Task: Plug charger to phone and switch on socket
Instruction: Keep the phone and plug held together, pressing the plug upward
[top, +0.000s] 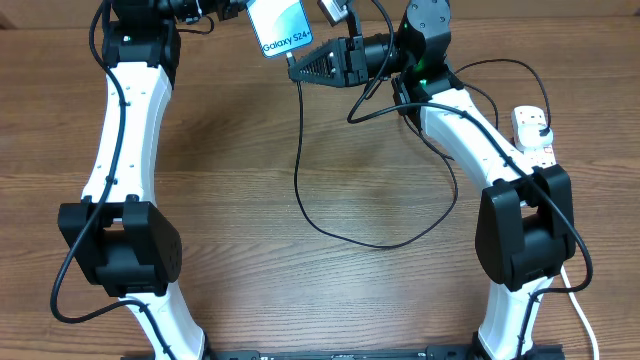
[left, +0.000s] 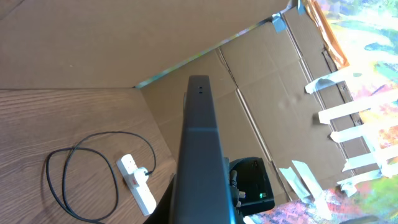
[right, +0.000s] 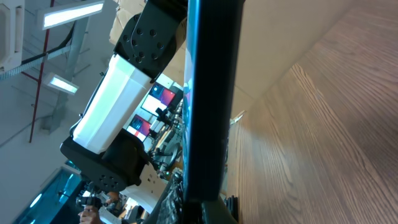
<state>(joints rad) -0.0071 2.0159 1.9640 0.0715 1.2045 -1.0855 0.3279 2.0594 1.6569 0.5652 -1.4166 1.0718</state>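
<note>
Overhead view: the phone (top: 280, 28) seems held up off the surface (top: 250, 200) at the far edge, screen up, so that its lower end faces the right jaws. The left jaws are clamped narrow on the phone's left end, steadying it. The right jaws, pinched shut, appear to hold the charger (top: 297, 170) by its tip, just beside the phone. Its cable loops back to the socket (top: 530, 130) at the far right.

Phone (top: 280, 28) far centre; charger (top: 297, 170) seemingly trails from it; socket (top: 535, 130) right, on table (top: 250, 200).
</note>
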